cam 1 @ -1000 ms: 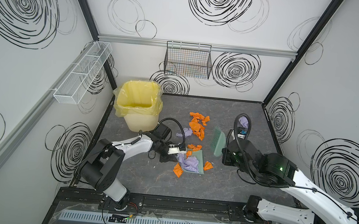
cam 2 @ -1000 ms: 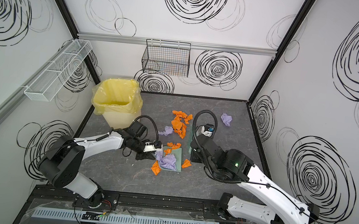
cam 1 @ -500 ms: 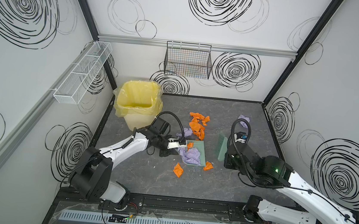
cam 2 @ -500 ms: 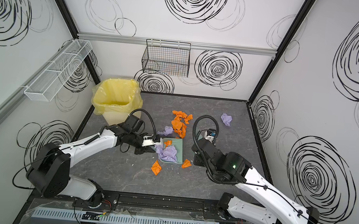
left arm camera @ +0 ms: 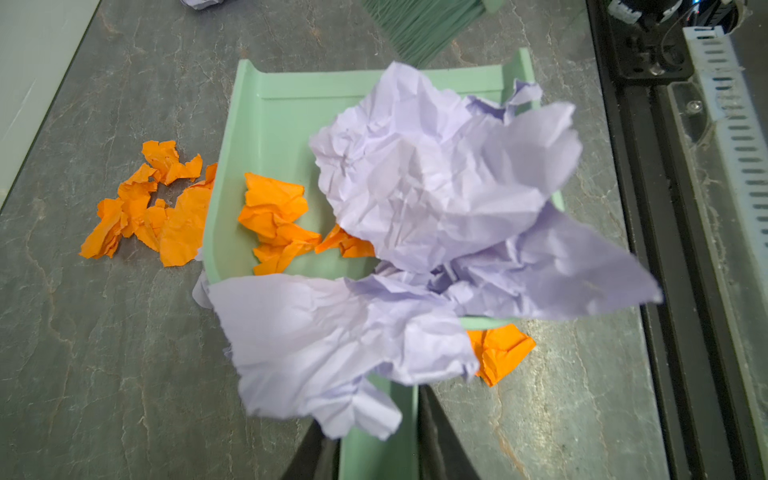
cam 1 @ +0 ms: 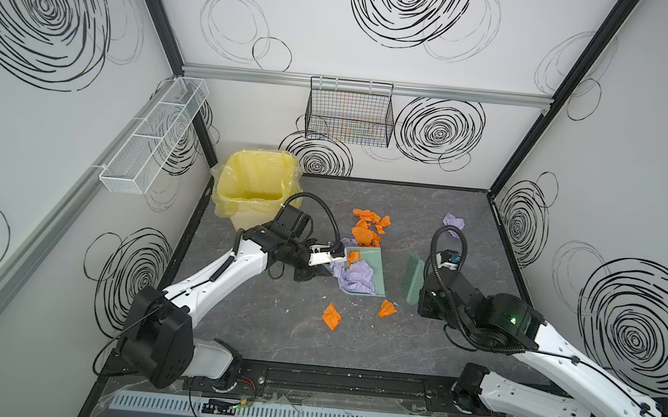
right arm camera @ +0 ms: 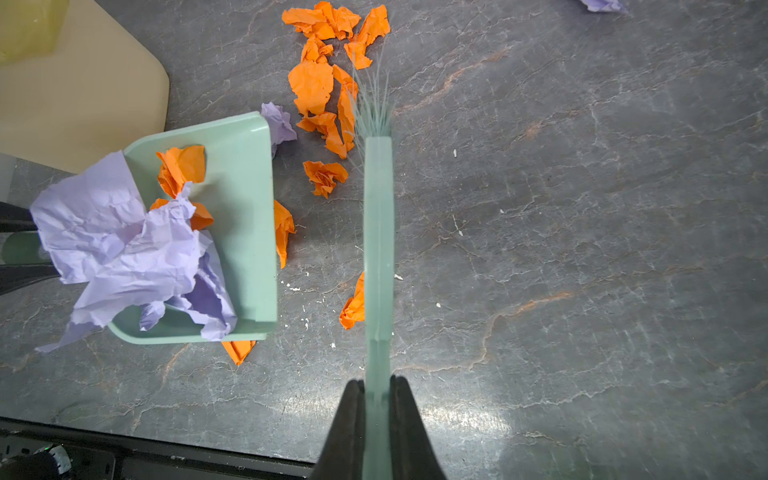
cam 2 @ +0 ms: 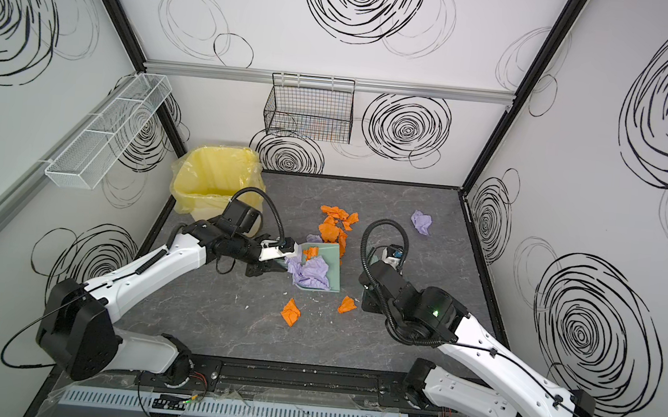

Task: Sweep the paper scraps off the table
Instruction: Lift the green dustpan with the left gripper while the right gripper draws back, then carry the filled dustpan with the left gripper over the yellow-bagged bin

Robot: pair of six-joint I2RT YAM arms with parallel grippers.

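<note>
Here, the left claw (left arm camera: 376, 453) clamps the handle of the mint-green dustpan (left arm camera: 270, 124), which holds crumpled lilac and orange paper scraps (left arm camera: 436, 187), while other scraps lie loose on the dark worktop (cam 1: 270, 337) around it, near the yellow-lined bin (cam 1: 250, 193), and the right claw (right arm camera: 378, 428) is closed tight on the green brush (right arm camera: 378, 228).

A mint-green plastic dustpan (cam 1: 379, 264) carries crumpled lilac and orange paper scraps (cam 1: 353, 276). Loose orange scraps (cam 1: 332, 316) lie on the dark grey marbled desk (cam 1: 394, 349), both nearer and farther than it.
</note>
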